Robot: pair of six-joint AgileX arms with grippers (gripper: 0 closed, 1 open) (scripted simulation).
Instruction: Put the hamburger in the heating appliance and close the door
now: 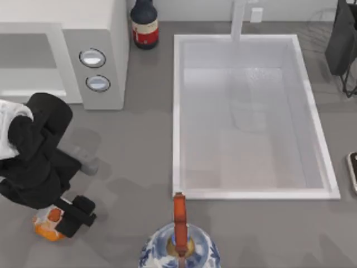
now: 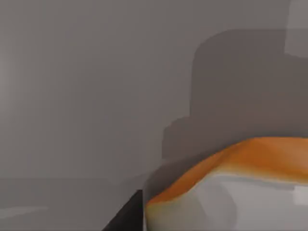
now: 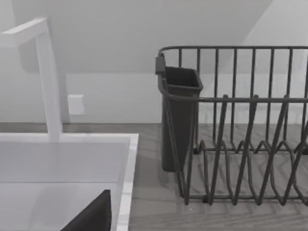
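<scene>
The left gripper (image 1: 71, 216) sits at the table's seven o'clock, on the hamburger (image 1: 49, 223); its fingers probably clasp it, though the arm hides contact. A firm grip and level lift toward the heating appliance (image 1: 95, 33) at eleven o'clock would serve best.

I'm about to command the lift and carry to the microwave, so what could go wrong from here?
1. The left gripper sits over the hamburger near the table's front left, and its arm hides most of it, so the hold can't be checked; it may slip on lifting.
2. The blue-and-white kettle stands close on the right; a wide swing could knock it.
3. The microwave cavity lies straight behind the arm, so the hamburger might clip the opening's edge.
</scene>
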